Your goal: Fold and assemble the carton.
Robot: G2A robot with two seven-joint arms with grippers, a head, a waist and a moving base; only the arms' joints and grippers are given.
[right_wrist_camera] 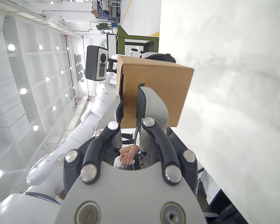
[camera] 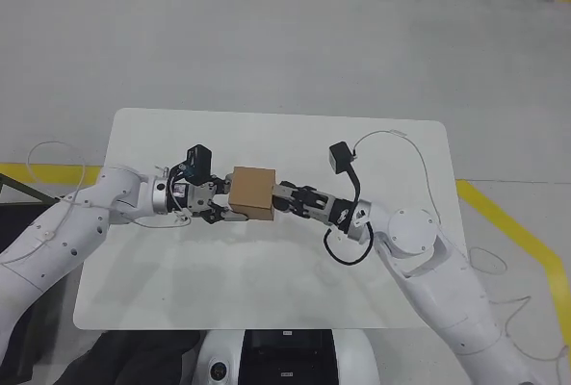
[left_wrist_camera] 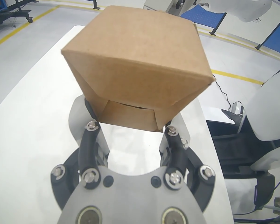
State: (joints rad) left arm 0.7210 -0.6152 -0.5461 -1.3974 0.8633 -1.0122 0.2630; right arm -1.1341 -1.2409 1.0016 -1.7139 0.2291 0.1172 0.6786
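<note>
The carton (camera: 252, 192) is a brown box. In the top view it is near the middle of the white table (camera: 266, 279), a little toward 12 o'clock. It is between the two grippers, and both have hold of it. It looks lifted a bit off the table, but I cannot tell for sure.

The left gripper (camera: 227, 202) is at the carton's 9 o'clock. In the left wrist view its jaws are spread wide, one on each side of the carton (left_wrist_camera: 140, 59). The left gripper (left_wrist_camera: 130, 120) holds the end of the box that is nearest to it. That end is not fully closed. There is a gap there, and a flap is folded inward. The other sides that show look flat and closed. The table (left_wrist_camera: 25, 117) shows below.

The right gripper (camera: 280, 204) is at the carton's 3 o'clock. In the right wrist view its jaws are almost together. The right gripper (right_wrist_camera: 130, 106) pinches one thin wall of the carton (right_wrist_camera: 163, 82) between its fingers (right_wrist_camera: 151, 103). One finger is outside that wall. The other is tucked behind its edge. The table (right_wrist_camera: 224, 47) is behind the box.
</note>
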